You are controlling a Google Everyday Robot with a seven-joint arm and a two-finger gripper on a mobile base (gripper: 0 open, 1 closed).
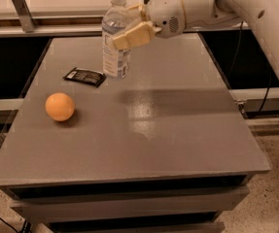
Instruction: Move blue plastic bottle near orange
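The blue plastic bottle (114, 42), clear and bluish with a white cap and a printed label, stands upright over the back of the grey table (178, 130). My gripper (127, 24) reaches in from the right and is shut on the bottle's upper body, one cream finger (133, 35) across its front. I cannot tell whether the bottle's base touches the table. The orange (60, 107) lies on the table's left side, well to the front left of the bottle.
A flat black wrapper (84, 76) lies just left of the bottle's base, between bottle and orange. My white arm (255, 13) spans the upper right. A railing (22, 4) runs behind the table. The floor (275, 188) shows at the lower right.
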